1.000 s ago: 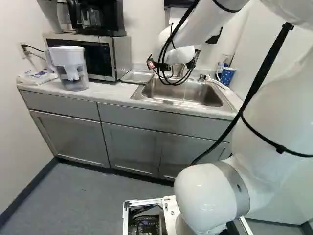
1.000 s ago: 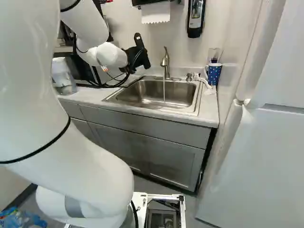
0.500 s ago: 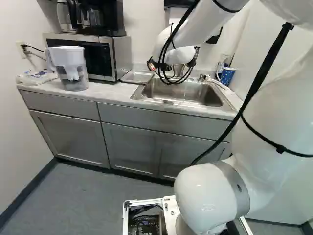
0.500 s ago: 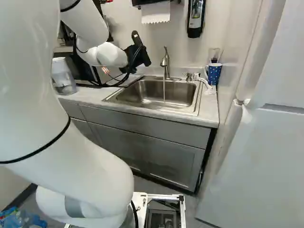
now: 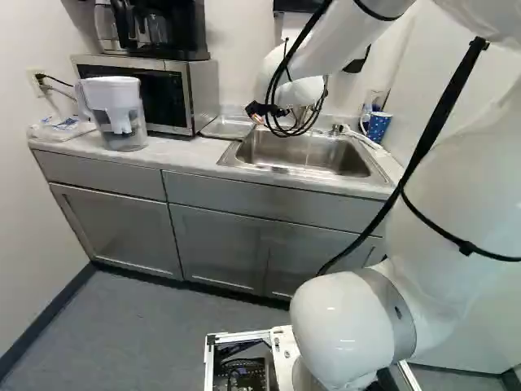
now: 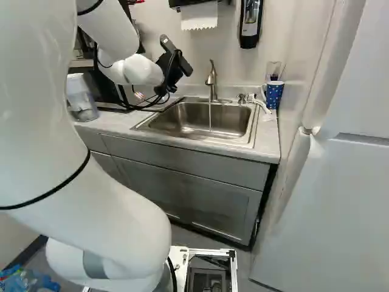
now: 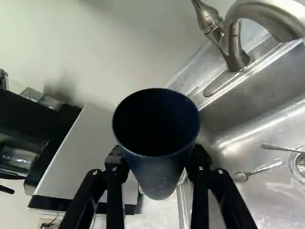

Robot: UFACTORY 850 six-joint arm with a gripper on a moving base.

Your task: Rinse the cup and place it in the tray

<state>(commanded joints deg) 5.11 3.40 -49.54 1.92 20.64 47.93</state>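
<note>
Between the two fingers of my pincer (image 6: 173,66) is the dark blue cup (image 7: 159,174), pinched from both sides, its mouth facing back toward my wrist. Past its base, the tray (image 5: 229,128) lies on the surface (image 5: 183,152), between the microwave (image 5: 199,94) and the sink (image 6: 200,126). A thin stream of water (image 6: 210,115) runs from the faucet (image 6: 211,82) into the sink, where I see a spoon (image 7: 242,177). A spotted blue mug (image 6: 275,95) stands beyond the sink, and a pitcher (image 5: 119,98) stands before the microwave.
</note>
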